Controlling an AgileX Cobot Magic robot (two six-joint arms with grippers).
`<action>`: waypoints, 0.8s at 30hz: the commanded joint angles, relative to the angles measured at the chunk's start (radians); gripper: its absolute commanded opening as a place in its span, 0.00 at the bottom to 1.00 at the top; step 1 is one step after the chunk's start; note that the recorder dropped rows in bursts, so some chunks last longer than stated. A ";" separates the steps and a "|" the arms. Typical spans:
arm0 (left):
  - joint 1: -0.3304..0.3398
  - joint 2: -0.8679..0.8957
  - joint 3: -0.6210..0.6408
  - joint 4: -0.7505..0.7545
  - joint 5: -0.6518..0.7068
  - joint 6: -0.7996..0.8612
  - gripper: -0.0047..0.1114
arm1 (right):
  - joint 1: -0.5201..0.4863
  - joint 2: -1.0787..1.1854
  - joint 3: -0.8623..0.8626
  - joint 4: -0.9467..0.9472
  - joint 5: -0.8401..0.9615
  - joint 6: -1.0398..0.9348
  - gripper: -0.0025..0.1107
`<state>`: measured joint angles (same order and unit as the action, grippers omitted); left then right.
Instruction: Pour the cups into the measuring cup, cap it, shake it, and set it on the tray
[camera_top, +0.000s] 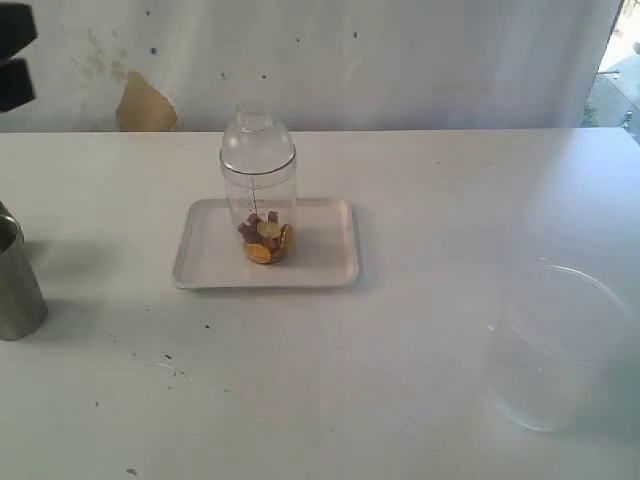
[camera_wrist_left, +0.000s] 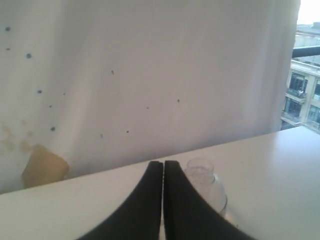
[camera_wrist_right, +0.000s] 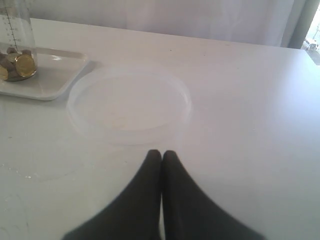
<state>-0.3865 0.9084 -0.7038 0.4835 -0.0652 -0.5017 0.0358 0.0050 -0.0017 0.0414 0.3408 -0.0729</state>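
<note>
My capped measuring cup (camera_top: 258, 195) stands on the tray (camera_top: 320, 262), job seemingly done (left gripper (camera_wrist_left: 163, 166) and right gripper (camera_wrist_right: 161, 155) clenched, empty).

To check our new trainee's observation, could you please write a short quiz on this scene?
1. True or false: the measuring cup stands on the tray.
2. The cap is: A) beside the tray, B) on the measuring cup, C) missing.
3. Fill in: the left gripper is ____.
Key: 1 true; 2 B; 3 shut.
</note>
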 joint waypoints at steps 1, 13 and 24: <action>0.002 -0.192 0.091 -0.011 0.145 -0.025 0.05 | 0.004 -0.005 0.002 -0.005 -0.004 -0.002 0.02; 0.002 -0.650 0.279 -0.156 0.369 -0.014 0.05 | 0.004 -0.005 0.002 -0.005 -0.004 -0.002 0.02; 0.002 -0.721 0.322 -0.218 0.485 -0.018 0.05 | 0.004 -0.005 0.002 -0.005 -0.004 -0.002 0.02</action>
<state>-0.3865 0.1931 -0.3856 0.2706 0.4192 -0.5178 0.0358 0.0050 -0.0017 0.0414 0.3408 -0.0729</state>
